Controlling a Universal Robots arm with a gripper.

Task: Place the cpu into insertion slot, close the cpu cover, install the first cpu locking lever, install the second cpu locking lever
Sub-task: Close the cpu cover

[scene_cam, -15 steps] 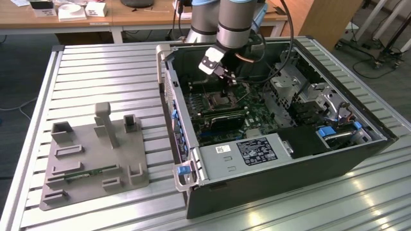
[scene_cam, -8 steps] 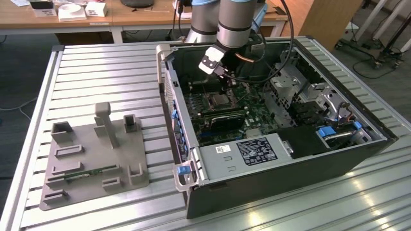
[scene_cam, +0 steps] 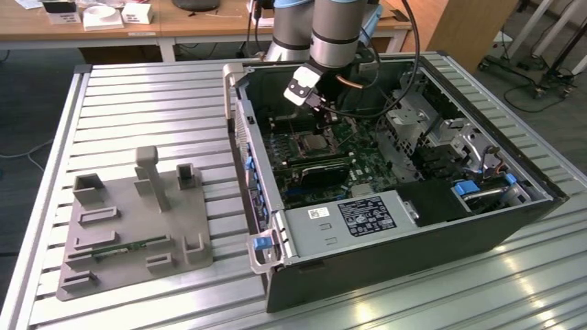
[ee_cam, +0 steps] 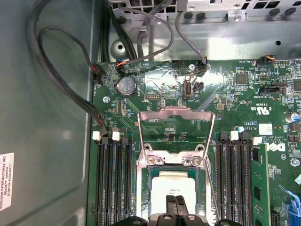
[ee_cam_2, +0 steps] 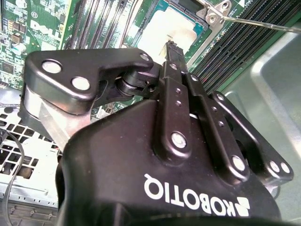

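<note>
The cpu [ee_cam: 173,184], a silvery square chip, lies in the insertion slot [ee_cam: 151,186] on the green board; it also shows as cpu [ee_cam_2: 170,26] in the second wrist view. The cpu cover [ee_cam: 176,111] stands open, tilted back from the slot on its hinge, with board visible through its window. A thin locking lever [ee_cam_2: 263,22] is raised beside the slot. My gripper [ee_cam: 176,203] hangs just above the chip with its black fingers pressed together and nothing between them. In the exterior view the gripper [scene_cam: 323,117] is inside the open computer case, over the slot [scene_cam: 317,143].
Long black memory slots [ee_cam: 113,183] flank the socket on both sides. Black cables [ee_cam: 61,70] run along the case wall. In the exterior view a grey fixture plate [scene_cam: 128,227] lies on the slatted table at the left, and a power supply [scene_cam: 353,216] fills the case's near end.
</note>
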